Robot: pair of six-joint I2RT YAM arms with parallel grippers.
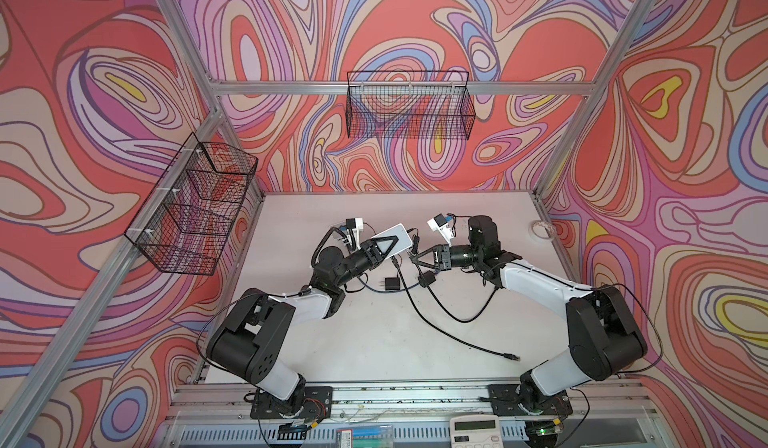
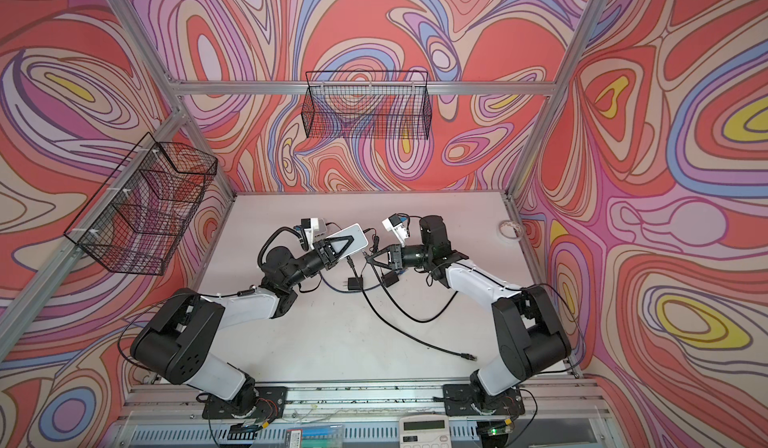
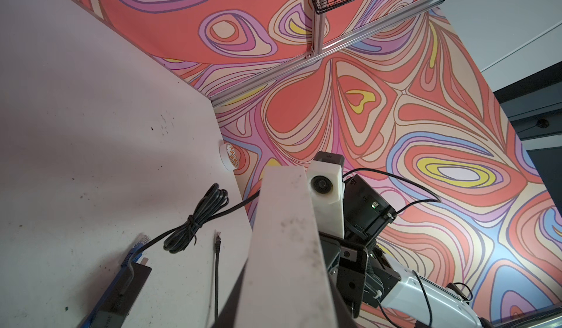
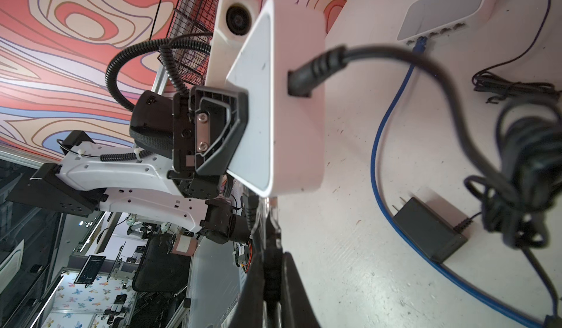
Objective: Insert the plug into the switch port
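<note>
Switch (image 1: 400,229) hangs clear of the table (image 1: 374,342), tilted, clamped flat between the closed fingers of the left gripper (image 1: 390,243). Right gripper (image 1: 415,255) is closed just behind the plug (image 4: 271,217), which sits just beside the edge of the switch facing it; whether it touches a port is hidden. A power lead (image 4: 319,65) sits in the switch's side, and its adapter (image 4: 431,232) lies on the table

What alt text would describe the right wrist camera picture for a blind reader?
The left gripper clamps a white switch box with a black power plug in its side; the right gripper pinches a cable end near it. A blue cable and black adapter lie on the table.
</note>
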